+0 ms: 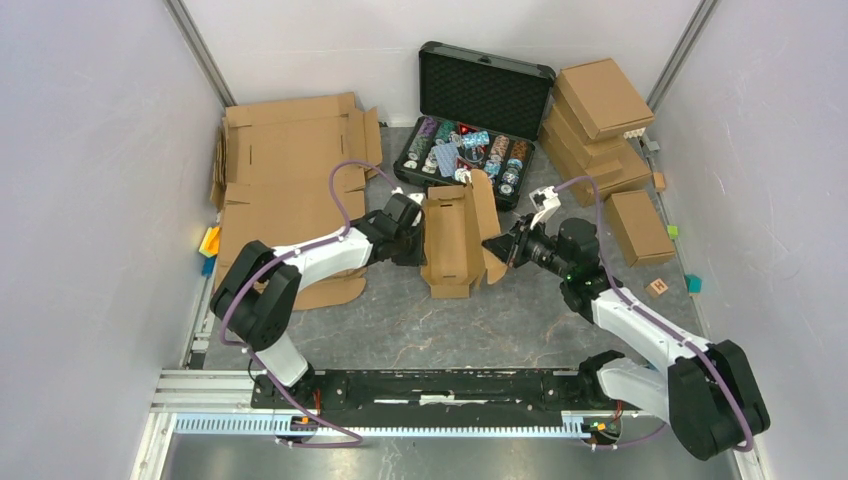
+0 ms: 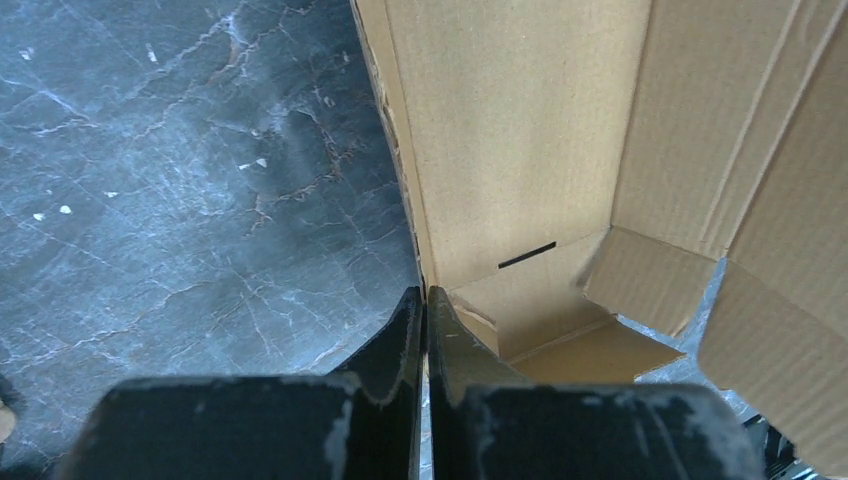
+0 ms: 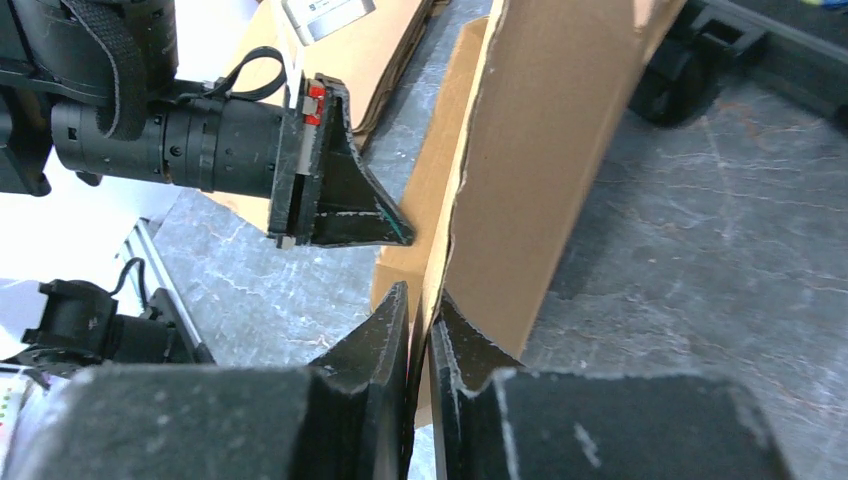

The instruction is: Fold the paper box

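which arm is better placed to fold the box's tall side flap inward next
Right, likely: the right hand is pinched on the tall flap of the paper box, while the left hand grips the opposite wall and can steady it.

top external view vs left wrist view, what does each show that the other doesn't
Only top external: the open black foam-lined case, the large flat brown cardboard sheets, the right arm's fingers on the small brown corrugated cardboard box. Closer up in left wrist: a thin slot cut in the box wall and folded inner flaps. Both: that box, the grey marbled table, the left arm's fingers shut on the box's left wall.
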